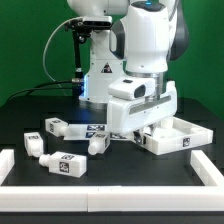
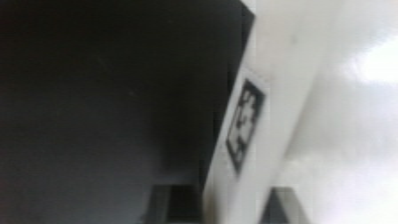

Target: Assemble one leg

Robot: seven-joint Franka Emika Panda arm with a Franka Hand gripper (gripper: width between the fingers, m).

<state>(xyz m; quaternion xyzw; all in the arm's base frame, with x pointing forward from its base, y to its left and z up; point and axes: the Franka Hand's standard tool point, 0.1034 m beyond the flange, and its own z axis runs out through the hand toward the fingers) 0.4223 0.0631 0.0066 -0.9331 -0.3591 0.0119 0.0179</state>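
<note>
Several small white legs with black-and-white tags lie loose on the black table at the exterior view's left, among them one [image 1: 55, 127], another [image 1: 70, 165] and a third [image 1: 97, 142]. The large white square tabletop [image 1: 185, 138] lies at the right. My gripper [image 1: 140, 128] is low over the tabletop's left wall, away from every leg. In the wrist view the tabletop's tagged wall [image 2: 249, 112] runs between my two dark fingers [image 2: 182, 206], and the gripper [image 2: 235, 202] looks shut on that wall. No leg shows in the wrist view.
A low white border frame [image 1: 12, 166] runs along the table's front and sides, also at the right [image 1: 207, 170]. The robot's base [image 1: 100, 70] and cables stand behind the parts. A fourth leg [image 1: 35, 146] lies near the left frame.
</note>
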